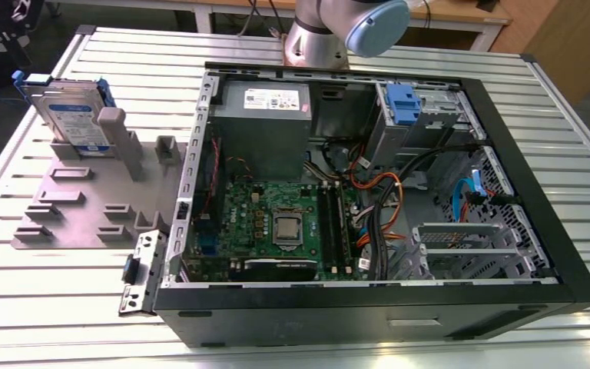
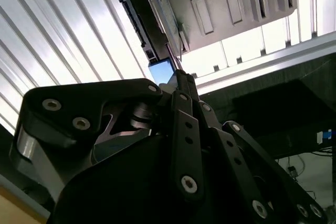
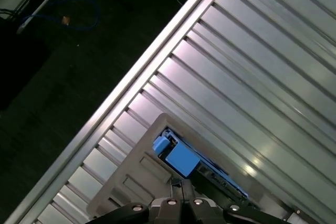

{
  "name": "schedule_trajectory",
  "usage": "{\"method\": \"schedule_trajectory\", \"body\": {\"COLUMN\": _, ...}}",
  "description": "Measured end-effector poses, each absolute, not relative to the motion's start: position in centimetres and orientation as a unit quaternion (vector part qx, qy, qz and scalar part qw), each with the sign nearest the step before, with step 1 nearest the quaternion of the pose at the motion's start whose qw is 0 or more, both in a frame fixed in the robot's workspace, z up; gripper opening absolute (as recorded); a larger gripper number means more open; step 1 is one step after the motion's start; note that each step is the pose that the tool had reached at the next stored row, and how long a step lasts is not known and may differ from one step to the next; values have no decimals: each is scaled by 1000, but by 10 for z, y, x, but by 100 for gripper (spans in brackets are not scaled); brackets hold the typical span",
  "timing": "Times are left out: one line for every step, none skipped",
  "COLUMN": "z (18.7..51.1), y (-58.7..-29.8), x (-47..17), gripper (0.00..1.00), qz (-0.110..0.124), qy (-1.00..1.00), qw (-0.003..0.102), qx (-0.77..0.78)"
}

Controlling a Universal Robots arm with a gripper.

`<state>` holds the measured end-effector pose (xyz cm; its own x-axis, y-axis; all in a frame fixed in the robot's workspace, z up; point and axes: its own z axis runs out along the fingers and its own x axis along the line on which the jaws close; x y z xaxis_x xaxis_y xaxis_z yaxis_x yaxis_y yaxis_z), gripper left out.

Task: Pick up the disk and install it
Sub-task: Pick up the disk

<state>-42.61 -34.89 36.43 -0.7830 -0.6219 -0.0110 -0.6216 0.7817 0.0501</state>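
The tool (image 3: 181,183), pinched together and empty, hangs over the silver hard drive in its blue plastic carrier (image 1: 74,115); square to its edges, I'd say.

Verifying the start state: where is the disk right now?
The disk stands upright in the grey holder, on the exterior view's left, beside the open computer case.
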Motion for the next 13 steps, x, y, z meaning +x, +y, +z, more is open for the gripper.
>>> {"method": "schedule_trajectory", "body": {"z": 364, "y": -349, "x": -426, "gripper": 11, "qz": -25, "qy": -942, "qw": 3, "qx": 334}}
{"method": "schedule_trajectory", "body": {"z": 364, "y": -349, "x": -426, "gripper": 11, "qz": -25, "qy": -940, "qw": 3, "qx": 340}}
{"method": "schedule_trajectory", "body": {"z": 364, "y": -349, "x": -426, "gripper": 11, "qz": -25, "qy": -938, "qw": 3, "qx": 345}}
{"method": "schedule_trajectory", "body": {"z": 364, "y": -349, "x": -426, "gripper": 11, "qz": -25, "qy": -937, "qw": 4, "qx": 349}}
{"method": "schedule_trajectory", "body": {"z": 364, "y": -349, "x": -426, "gripper": 11, "qz": -25, "qy": -936, "qw": 4, "qx": 351}}
{"method": "schedule_trajectory", "body": {"z": 364, "y": -349, "x": -426, "gripper": 11, "qz": -25, "qy": -936, "qw": 4, "qx": 351}}
{"method": "schedule_trajectory", "body": {"z": 364, "y": -349, "x": -426, "gripper": 11, "qz": -25, "qy": -936, "qw": 4, "qx": 351}}
{"method": "schedule_trajectory", "body": {"z": 364, "y": -349, "x": -426, "gripper": 11, "qz": -25, "qy": -936, "qw": 4, "qx": 351}}
{"method": "schedule_trajectory", "body": {"z": 364, "y": -349, "x": -426, "gripper": 11, "qz": -25, "qy": -936, "qw": 4, "qx": 351}}
{"method": "schedule_trajectory", "body": {"z": 364, "y": -349, "x": -426, "gripper": 11, "qz": -25, "qy": -936, "qw": 4, "qx": 351}}
{"method": "schedule_trajectory", "body": {"z": 364, "y": -349, "x": -426, "gripper": 11, "qz": -25, "qy": -936, "qw": 4, "qx": 351}}
{"method": "schedule_trajectory", "body": {"z": 364, "y": -349, "x": -426, "gripper": 11, "qz": -25, "qy": -936, "qw": 4, "qx": 351}}
{"method": "schedule_trajectory", "body": {"z": 364, "y": -349, "x": -426, "gripper": 11, "qz": -25, "qy": -936, "qw": 4, "qx": 351}}
